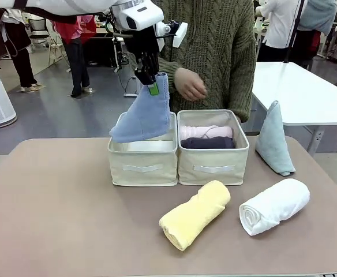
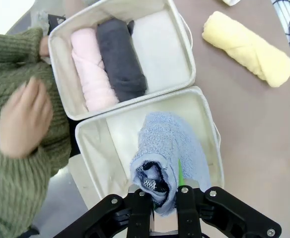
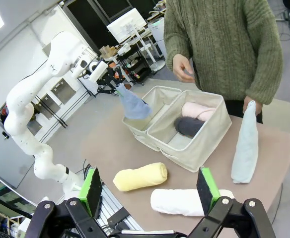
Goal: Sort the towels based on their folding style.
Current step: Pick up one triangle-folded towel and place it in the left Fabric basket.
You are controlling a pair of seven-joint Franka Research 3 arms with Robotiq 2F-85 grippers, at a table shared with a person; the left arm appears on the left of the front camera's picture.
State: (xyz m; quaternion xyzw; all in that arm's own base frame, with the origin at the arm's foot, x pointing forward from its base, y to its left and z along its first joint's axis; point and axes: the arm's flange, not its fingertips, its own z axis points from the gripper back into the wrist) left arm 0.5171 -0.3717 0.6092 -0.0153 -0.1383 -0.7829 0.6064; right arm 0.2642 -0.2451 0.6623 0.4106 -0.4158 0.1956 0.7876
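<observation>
The left jaws are clamping shut on the tip of the pale blue cone towel [image 1: 142,115]. It is hanging straight below them, its wide base spreading over the mouth of the empty bin [image 1: 142,167]. In the left wrist view the towel [image 2: 170,148] is sitting directly under the jaws, inside that bin's outline [image 2: 93,148]. The neighbouring bin [image 1: 213,167], just to one side of the jaws, is carrying the pink roll [image 1: 203,132] and the dark grey roll [image 1: 209,143] side by side. So the bin beneath is looking like the one for cones.

The step in hand appears to be the placing. Doing it well likely means lowering straight down until the base is resting on the bin floor, and only then letting go, so the cone is not tipping over the shared wall. A straight upward retreat should stop the pads dragging the terry loops. The person's hand [image 1: 190,85] is hovering just beyond the jaws, so a slow descent seems wise.

The right jaws are standing wide open and holding nothing, with their green pads [image 3: 91,191] well apart. Ahead of them the yellow roll [image 3: 140,176], the white roll [image 3: 184,202] and the grey-green cone [image 3: 246,144] are waiting on the surface [image 1: 59,219].
</observation>
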